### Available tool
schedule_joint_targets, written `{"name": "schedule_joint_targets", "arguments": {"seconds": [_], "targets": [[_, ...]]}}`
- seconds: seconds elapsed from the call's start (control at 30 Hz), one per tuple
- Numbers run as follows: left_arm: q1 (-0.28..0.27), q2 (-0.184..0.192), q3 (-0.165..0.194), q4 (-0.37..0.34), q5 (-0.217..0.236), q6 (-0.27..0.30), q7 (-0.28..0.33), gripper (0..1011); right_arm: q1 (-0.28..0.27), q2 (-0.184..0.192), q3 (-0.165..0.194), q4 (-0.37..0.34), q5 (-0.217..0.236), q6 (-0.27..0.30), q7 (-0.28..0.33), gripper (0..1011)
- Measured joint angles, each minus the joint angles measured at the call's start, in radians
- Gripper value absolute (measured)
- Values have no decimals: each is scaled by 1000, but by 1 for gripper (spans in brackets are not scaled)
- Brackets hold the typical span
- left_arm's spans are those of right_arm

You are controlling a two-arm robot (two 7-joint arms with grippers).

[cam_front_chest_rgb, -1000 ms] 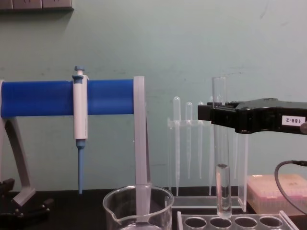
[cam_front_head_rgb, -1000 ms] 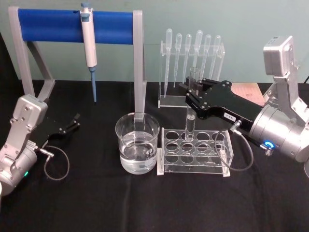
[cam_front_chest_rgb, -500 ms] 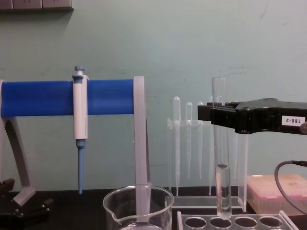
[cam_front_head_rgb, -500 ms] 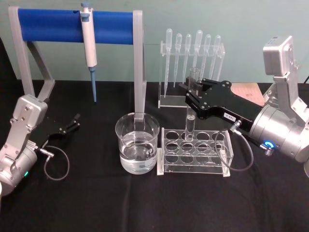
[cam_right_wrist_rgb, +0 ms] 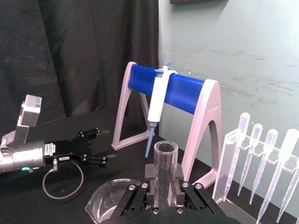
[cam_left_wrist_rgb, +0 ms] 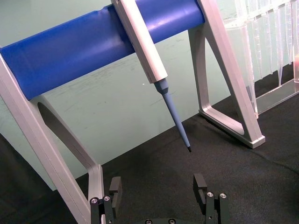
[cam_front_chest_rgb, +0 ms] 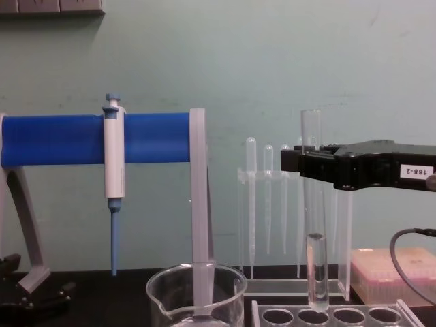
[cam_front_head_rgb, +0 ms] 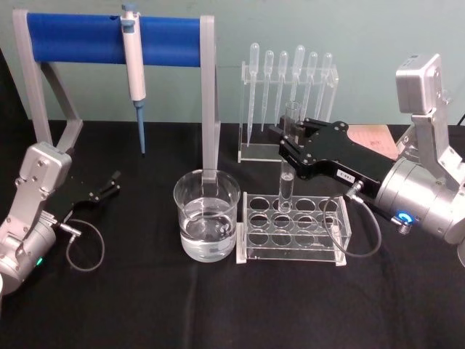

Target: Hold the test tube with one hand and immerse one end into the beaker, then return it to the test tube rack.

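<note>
- Head view: nothing has changed in the last second. The right tool [cam_front_head_rgb: 291, 139] stays pressed onto the upper part of the test tube [cam_front_head_rgb: 288, 178]. The tube stands upright, its round end over the back row of the rack [cam_front_head_rgb: 294, 231]. The beaker [cam_front_head_rgb: 207, 217], part-filled with clear liquid, stands just beside the rack at its 9 o'clock. The left tool [cam_front_head_rgb: 110, 183] lies idle on the table [cam_front_head_rgb: 145, 305], well apart at the beaker's 9 o'clock.
- Chest view: the test tube [cam_front_chest_rgb: 315, 272] is at the same height as before. Its round end hangs just above the rack holes [cam_front_chest_rgb: 340, 315] and is not seated. The right tool [cam_front_chest_rgb: 306, 163] grips it near the 12 o'clock end, below the open rim. A little clear liquid appears to sit in the lower part, though reflections in the glass make this uncertain.
- Right wrist view: the fingers [cam_right_wrist_rgb: 145, 186] pinch the tube [cam_right_wrist_rgb: 165, 168] from both sides. The beaker rim [cam_right_wrist_rgb: 105, 200] lies off to one side, clear of the tube.
- Left wrist view: the left tool [cam_left_wrist_rgb: 158, 184] is spread and empty, under the pipettor [cam_left_wrist_rgb: 149, 56].
- Finding: the standstill means the task has not advanced. The tube is neither in the beaker nor released. If the return is in hand, it remains to lower the tube straight down into the hole and let go.
</note>
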Motion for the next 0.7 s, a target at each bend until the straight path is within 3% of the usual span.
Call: {"name": "schedule_joint_targets", "arguments": {"seconds": [0.7], "targets": [[0, 0, 0, 0, 0, 0, 0, 1000, 0, 0, 0, 0, 0, 0, 0, 224]]}}
